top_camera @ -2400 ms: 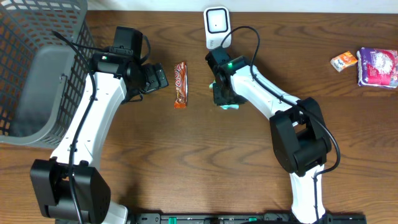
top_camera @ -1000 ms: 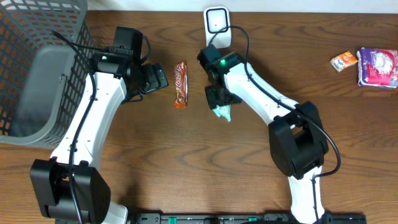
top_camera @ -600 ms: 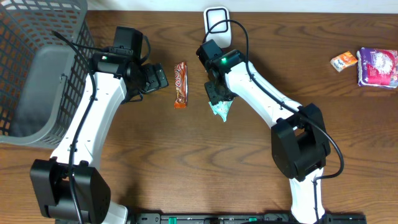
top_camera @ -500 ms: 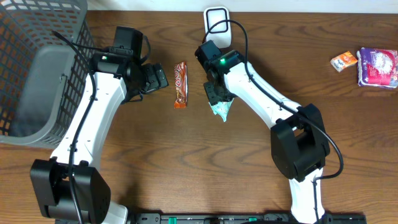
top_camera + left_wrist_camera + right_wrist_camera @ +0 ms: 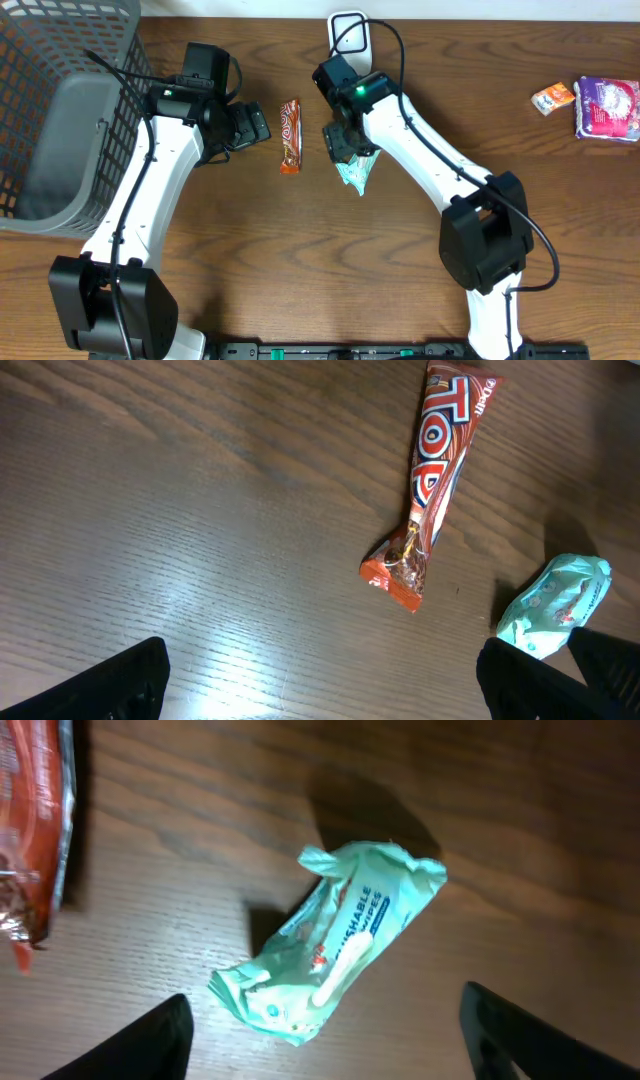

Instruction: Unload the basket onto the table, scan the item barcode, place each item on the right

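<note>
Wipes packet (image 5: pixel 330 940) released, right fingers (image 5: pixel 150 1045) spread above

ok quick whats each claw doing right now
left claw: open, empty
right claw: open; the flushable wipes packet lies loose beneath it, not gripped

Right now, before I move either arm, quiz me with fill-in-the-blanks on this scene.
The green wipes pack lies on the ___, free of the right tool.
The left tool, beside the red candy bar, holds ___.
The grey mesh basket stands on the ___ arm's side.
Both tools' jaws stand ___.
Missing words: table; nothing; left; open.
</note>
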